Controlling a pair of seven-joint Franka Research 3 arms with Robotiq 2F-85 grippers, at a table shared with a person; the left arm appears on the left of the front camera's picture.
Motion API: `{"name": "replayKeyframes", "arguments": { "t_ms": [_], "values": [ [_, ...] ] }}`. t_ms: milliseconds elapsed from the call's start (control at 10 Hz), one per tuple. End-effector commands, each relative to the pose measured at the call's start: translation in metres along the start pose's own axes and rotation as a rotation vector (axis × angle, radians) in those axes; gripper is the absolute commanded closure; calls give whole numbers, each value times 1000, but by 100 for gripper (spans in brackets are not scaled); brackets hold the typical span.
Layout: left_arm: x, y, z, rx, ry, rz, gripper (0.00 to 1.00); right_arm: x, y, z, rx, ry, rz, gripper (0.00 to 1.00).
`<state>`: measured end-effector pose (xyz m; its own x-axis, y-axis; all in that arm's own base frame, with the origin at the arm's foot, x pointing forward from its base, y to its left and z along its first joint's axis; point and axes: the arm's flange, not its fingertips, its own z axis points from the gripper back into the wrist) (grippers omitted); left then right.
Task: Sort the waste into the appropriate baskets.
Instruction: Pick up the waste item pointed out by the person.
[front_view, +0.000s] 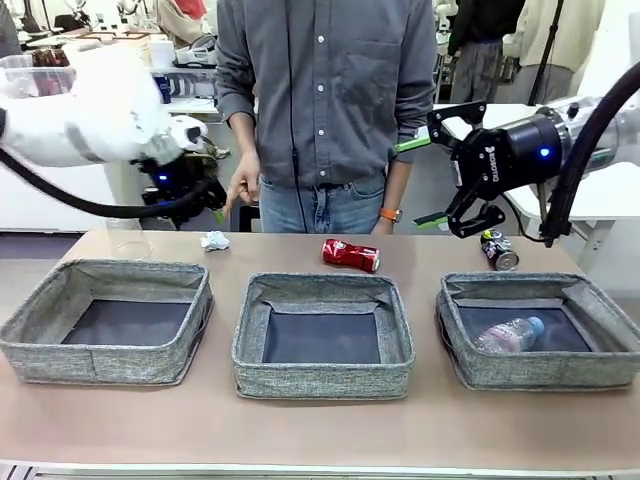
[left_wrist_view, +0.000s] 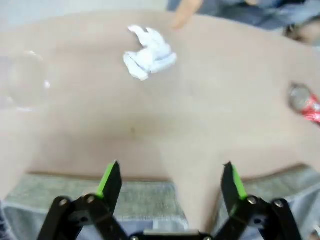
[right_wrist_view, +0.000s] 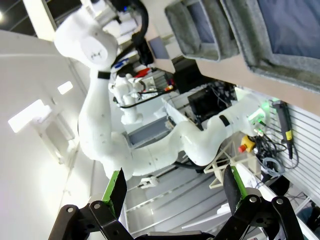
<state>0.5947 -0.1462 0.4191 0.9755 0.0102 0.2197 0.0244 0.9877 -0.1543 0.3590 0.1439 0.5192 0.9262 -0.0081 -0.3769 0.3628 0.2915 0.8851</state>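
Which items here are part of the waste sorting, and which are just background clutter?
Job: red can, dark can, crumpled paper, clear cup, bottle in the right basket, middle basket, left basket.
Clutter: storage box on the back bench, white side table.

Clear plastic bottle (front_view: 508, 335) sits in the rightmost grey woven-fabric basket (front_view: 540, 375); red crushed can (front_view: 351, 255) on the table (front_view: 320, 430) behind the middle basket (front_view: 322, 378).

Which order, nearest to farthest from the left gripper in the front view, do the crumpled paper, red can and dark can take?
1. Crumpled white paper, close by the left gripper, left side.
2. Red crushed can, far middle.
3. Dark crushed can, far right.
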Motion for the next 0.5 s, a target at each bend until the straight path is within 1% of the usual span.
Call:
{"name": "replayKeyframes", "arguments": {
  "t_ms": [0,100,200,300,400],
  "values": [
    [26,-15,-17,112,-23,3,0,-2,5,2,-15,5,-17,0],
    [33,-14,-32,160,-45,37,0,-2,5,2,-15,5,-17,0],
    [38,-14,-47,162,-54,57,0,-2,5,2,-15,5,-17,0],
    [42,-13,-60,139,-60,59,0,-2,5,2,-15,5,-17,0],
    [43,-11,-70,165,-101,66,0,-2,5,2,-15,5,-17,0]
  ]
}}
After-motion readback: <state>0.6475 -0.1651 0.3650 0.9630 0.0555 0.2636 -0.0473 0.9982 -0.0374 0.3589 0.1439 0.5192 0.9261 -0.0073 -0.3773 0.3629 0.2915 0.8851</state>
